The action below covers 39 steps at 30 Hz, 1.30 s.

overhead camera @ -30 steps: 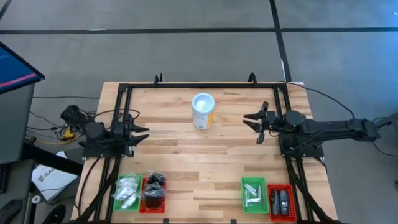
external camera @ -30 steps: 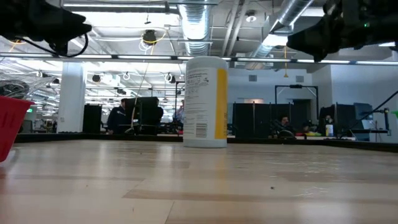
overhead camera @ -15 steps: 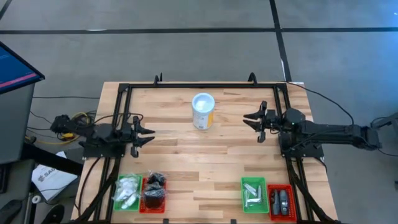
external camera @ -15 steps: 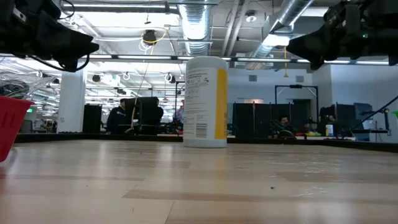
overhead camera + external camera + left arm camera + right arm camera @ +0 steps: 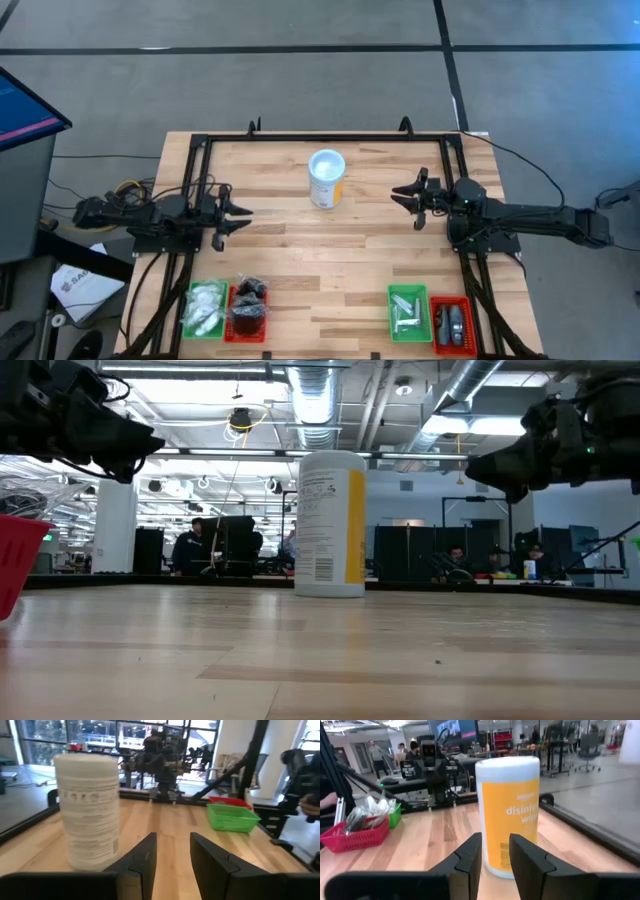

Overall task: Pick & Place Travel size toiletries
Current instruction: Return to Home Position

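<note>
The toiletries lie in four small trays along the table's near edge. White packets [image 5: 205, 303] fill a green tray and black round ones [image 5: 249, 295] a red tray on the left. On the right, white pieces [image 5: 407, 312] lie in a green tray and dark grey oblong pieces [image 5: 452, 323] in a red tray. My left gripper [image 5: 243, 210] [image 5: 172, 857] hovers open over the table's left side. My right gripper [image 5: 397, 195] [image 5: 495, 855] hovers open over the right side. They point at each other, and both hold nothing.
A white cylindrical tub [image 5: 327, 178] [image 5: 331, 523] with a yellow label stands upright between the two grippers, toward the far edge. A black frame [image 5: 330, 137] runs around the table. Bare wood lies between the tub and the trays. People sit in the room beyond.
Both grippers have sunk lower. The left one has also moved a little toward the tub, its arm stretching out level. The tub and the trays have stayed where they were.
</note>
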Each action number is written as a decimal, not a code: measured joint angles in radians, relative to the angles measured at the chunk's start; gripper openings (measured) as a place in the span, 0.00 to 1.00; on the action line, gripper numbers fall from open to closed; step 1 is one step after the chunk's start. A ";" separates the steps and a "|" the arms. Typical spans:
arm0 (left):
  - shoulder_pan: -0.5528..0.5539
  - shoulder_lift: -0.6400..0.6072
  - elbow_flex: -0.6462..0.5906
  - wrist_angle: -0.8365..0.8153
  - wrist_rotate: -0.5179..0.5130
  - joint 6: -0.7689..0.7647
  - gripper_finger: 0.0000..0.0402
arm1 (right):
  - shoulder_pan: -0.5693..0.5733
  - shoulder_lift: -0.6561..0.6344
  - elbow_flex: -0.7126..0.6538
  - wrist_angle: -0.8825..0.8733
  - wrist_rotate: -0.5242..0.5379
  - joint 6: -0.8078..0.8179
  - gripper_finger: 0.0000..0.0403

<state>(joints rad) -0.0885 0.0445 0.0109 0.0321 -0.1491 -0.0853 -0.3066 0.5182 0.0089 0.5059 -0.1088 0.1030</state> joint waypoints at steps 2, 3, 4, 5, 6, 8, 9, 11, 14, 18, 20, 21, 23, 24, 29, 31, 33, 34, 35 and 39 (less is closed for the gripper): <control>0.009 0.016 0.000 0.000 0.004 -0.002 0.27 | -0.004 -0.002 -0.001 -0.010 0.000 0.019 0.23; 0.011 0.025 0.000 0.000 0.004 -0.002 0.27 | -0.004 -0.002 -0.001 -0.015 0.000 0.019 0.23; 0.012 0.034 0.000 -0.001 0.003 -0.001 0.27 | -0.002 -0.002 -0.001 -0.022 0.000 0.019 0.23; 0.012 0.044 0.000 -0.001 0.003 -0.001 0.27 | -0.001 -0.001 -0.001 -0.032 0.000 0.019 0.23; 0.012 0.055 0.000 -0.001 0.003 -0.001 0.27 | -0.001 -0.001 -0.001 -0.042 0.001 0.016 0.23; 0.010 0.078 0.000 -0.002 0.004 -0.002 0.27 | -0.007 -0.001 -0.001 -0.056 0.002 -0.016 0.23; 0.010 0.090 0.000 -0.001 0.003 -0.002 0.27 | -0.013 -0.001 -0.001 -0.066 0.003 -0.027 0.23; 0.010 0.114 0.000 -0.001 0.003 -0.002 0.27 | -0.028 -0.001 -0.001 -0.066 0.012 -0.023 0.23; 0.010 0.147 0.000 -0.001 0.002 -0.002 0.27 | -0.046 -0.001 -0.001 -0.061 0.021 -0.023 0.23; 0.010 0.185 -0.001 0.001 0.001 -0.002 0.27 | -0.050 -0.001 -0.002 -0.061 0.021 -0.023 0.23; 0.010 0.201 -0.001 0.003 0.001 -0.002 0.27 | -0.050 -0.001 -0.002 -0.061 0.021 -0.023 0.23; 0.010 0.209 -0.002 0.005 0.001 -0.002 0.27 | -0.050 -0.001 -0.002 -0.061 0.021 -0.023 0.23; 0.010 0.223 -0.002 0.008 0.001 -0.002 0.27 | -0.050 -0.001 -0.002 -0.061 0.021 -0.023 0.23; 0.010 0.230 -0.002 0.008 0.001 -0.002 0.27 | -0.050 -0.001 -0.002 -0.061 0.021 -0.023 0.23; 0.010 0.247 -0.002 0.011 0.000 -0.001 0.27 | -0.013 -0.052 -0.002 -0.141 0.029 -0.023 0.23; 0.010 0.247 -0.002 0.015 0.000 -0.001 0.27 | 0.014 -0.108 -0.003 -0.144 0.030 -0.023 0.23; 0.010 0.244 -0.002 0.019 0.000 -0.001 0.27 | 0.045 -0.157 -0.003 -0.207 0.031 -0.023 0.23; 0.010 0.245 -0.003 0.021 0.000 -0.001 0.27 | 0.063 -0.195 -0.003 -0.216 0.031 -0.024 0.23; 0.010 0.246 -0.003 0.022 0.000 -0.001 0.27 | 0.083 -0.231 -0.003 -0.214 0.031 -0.024 0.23; 0.010 0.246 -0.003 0.022 0.001 -0.001 0.27 | 0.152 -0.358 -0.003 -0.250 0.031 -0.024 0.23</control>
<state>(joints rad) -0.0788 0.2909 0.0082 0.0544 -0.1484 -0.0868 -0.1550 0.1597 0.0059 0.2558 -0.0780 0.0792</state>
